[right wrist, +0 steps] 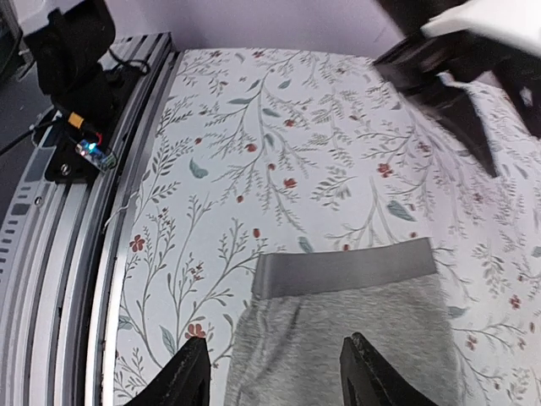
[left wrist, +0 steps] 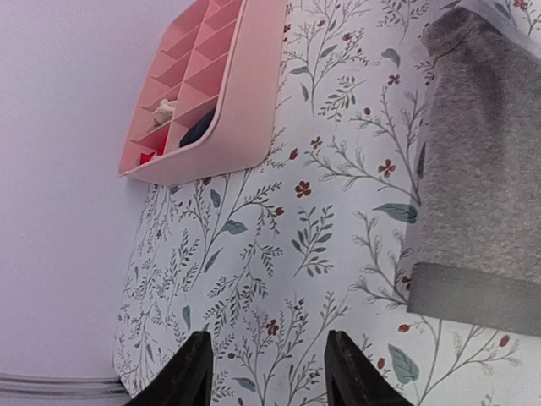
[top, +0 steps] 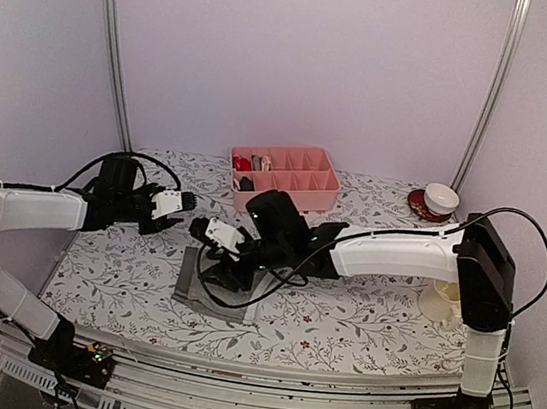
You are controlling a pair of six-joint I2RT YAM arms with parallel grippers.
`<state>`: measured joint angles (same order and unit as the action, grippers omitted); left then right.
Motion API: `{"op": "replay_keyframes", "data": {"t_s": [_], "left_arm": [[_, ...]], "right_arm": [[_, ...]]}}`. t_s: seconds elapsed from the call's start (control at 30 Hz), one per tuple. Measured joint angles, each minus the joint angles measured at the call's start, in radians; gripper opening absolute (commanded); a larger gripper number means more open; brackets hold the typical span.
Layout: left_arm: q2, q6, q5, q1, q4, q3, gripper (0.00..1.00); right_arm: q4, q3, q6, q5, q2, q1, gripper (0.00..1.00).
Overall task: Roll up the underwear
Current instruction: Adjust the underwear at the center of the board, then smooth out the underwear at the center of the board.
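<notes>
No text, brand, number or sign can be read in any view. The pale waistband of the soft grey cloth briefs [right wrist: 338, 338] shows plain, and the small items in the pink divided plastic tray [top: 310, 197] are probably too blurred to show any print

Grey underwear [right wrist: 351, 338] (paler grey waistband), flat and unrolled on the floral tabletop [right wrist: 254, 127] near its front edge

Grey underwear [right wrist: 338, 347], paler grey waistband [right wrist: 342, 271]; pink tray [left wrist: 245, 101]; white floral tablecloth [left wrist: 254, 254].
</notes>
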<state>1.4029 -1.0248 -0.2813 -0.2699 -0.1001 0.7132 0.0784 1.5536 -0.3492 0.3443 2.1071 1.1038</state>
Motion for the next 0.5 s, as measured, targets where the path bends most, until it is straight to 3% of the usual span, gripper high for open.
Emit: {"op": "replay_keyframes", "data": {"t_s": [0.07,0.17,0.27,0.33,0.5], "left_arm": [[-0.012,0.007,0.007,-0.043,0.023,-0.004,0.23],[-0.009,0.019,0.027,-0.145,0.046,-0.016,0.09],[0.034,0.028,0.045,-0.216,0.066,-0.015,0.00],[0.094,0.040,0.063,-0.238,0.088,-0.001,0.00],[0.237,0.074,0.116,-0.245,0.140,0.058,0.00]], "right_arm": [[-0.044,-0.064,0.032,-0.021,-0.086,-0.034,0.45],[-0.105,-0.135,0.076,-0.052,-0.150,-0.095,0.25],[-0.133,-0.180,0.134,-0.075,-0.147,-0.158,0.20],[-0.132,-0.194,0.157,-0.089,-0.128,-0.188,0.14],[-0.119,-0.193,0.198,-0.131,-0.044,-0.217,0.10]]}}
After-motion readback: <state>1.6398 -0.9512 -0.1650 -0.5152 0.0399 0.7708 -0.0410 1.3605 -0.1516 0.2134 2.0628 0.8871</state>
